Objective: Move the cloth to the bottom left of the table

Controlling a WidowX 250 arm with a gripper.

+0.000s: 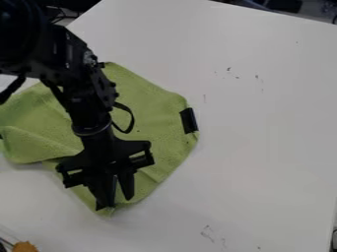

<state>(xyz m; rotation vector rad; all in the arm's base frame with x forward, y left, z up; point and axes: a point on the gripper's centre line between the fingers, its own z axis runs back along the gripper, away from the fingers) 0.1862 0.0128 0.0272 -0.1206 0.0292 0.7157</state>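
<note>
Orange-brown object (pixel 25 246) sitting near left | black two-finger gripper (pixel 116 202) hanging over near corner of rumpled green fabric cloth (pixel 154 110), fingers standing slightly apart, cannot tell whether they are touching or gripping it | cloth lying on left side of white table (pixel 263 128), black patch (pixel 189 120) marking its right edge

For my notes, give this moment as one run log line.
cloth: green, creased, left on table | black strip: cloth's right edge | gripper: at lower corner, fingers apart

The left edge crops the green cloth (pixel 161 110), the arm (pixel 82 101) and hand (pixel 117 201) cover part of it, and the bottom edge cuts an orange object (pixel 25 247).
</note>
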